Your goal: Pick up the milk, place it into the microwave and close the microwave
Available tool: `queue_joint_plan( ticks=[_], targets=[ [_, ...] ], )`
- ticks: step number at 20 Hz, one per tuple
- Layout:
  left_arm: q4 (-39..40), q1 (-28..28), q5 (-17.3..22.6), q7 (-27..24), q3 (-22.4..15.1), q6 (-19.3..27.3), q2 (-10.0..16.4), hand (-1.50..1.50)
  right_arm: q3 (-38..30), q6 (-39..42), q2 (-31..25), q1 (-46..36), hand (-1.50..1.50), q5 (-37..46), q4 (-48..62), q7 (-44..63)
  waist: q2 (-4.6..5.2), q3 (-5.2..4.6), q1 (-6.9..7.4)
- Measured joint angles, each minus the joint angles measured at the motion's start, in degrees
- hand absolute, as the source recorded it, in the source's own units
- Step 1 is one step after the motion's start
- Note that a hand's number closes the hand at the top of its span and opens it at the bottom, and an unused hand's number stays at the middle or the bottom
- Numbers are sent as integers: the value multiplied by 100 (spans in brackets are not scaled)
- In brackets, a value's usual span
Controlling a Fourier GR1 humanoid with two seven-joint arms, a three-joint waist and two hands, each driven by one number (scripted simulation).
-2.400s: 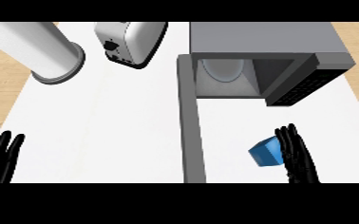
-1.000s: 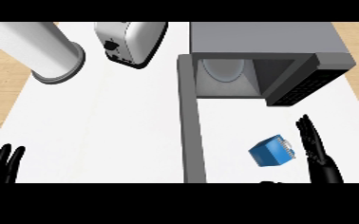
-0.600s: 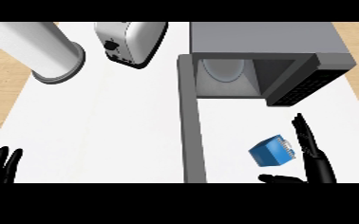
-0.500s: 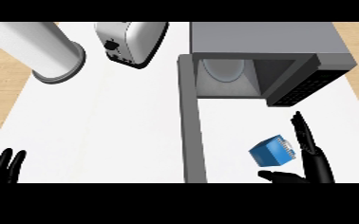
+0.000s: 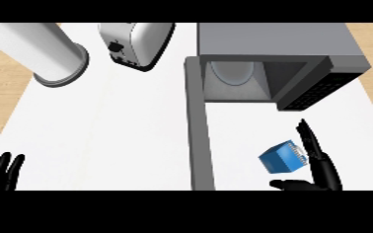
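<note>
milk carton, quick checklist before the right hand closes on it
1. Right hand open, fingers straight: ok.
2. Milk sits between that hand's fingers and thumb: ok.
3. Fingers touching the milk: cannot tell.
4. Microwave door swung open: ok.
5. Cavity shows only its turntable: ok.
6. Left hand resting open at the lower left edge, away from the door: ok.

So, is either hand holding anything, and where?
Nothing is held. The right hand is open just right of the milk carton, thumb below it; the left hand is empty.
</note>
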Motion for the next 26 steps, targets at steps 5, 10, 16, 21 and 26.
queue_joint_plan(
  ticks=[5,10,16,21,26],
  targets=[
    [-21,152,17,-104,2,-67,-19,-150,-80,303,-35,-267,-150,-78,625,-245,-1,0,5],
    [-146,147,55,25,-42,16,-11,-150,-162,138,81,-637,-150,-14,1251,-622,1,2,7],
    [13,-94,115,104,64,5,34,-150,-273,412,152,-789,150,-252,1525,-846,-1,-1,-7],
    [49,15,175,-29,75,-47,81,-150,-331,766,181,-995,150,-513,1760,-868,-1,-1,10],
    [121,-30,233,-37,209,-91,84,-150,-276,920,327,-899,150,-763,1481,-788,-6,-3,-11]
  ],
)
